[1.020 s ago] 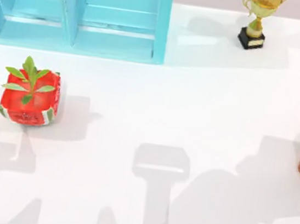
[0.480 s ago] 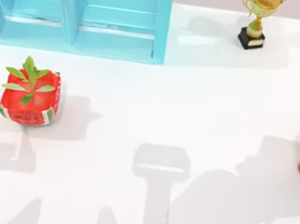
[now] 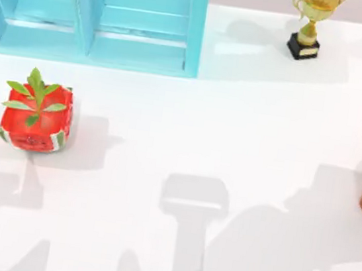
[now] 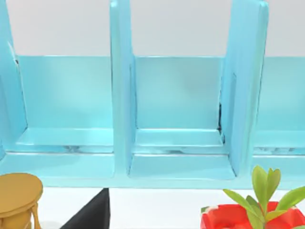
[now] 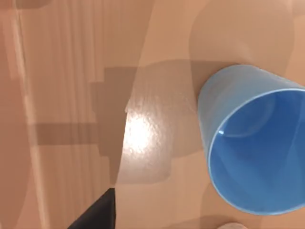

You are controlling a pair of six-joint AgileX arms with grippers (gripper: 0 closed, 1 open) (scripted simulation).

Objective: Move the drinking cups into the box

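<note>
Overhead table view; two close wrist views

No legible text, label or number on any object in these views.

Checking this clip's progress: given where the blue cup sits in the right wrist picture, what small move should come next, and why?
Probably bring the right arm's tool in over the blue cup and line up for a grasp. The cup stands upright and open-mouthed, off to one side of the right wrist view, and nothing holds it. The blue box at the table's top left has no cups in its compartments.
</note>
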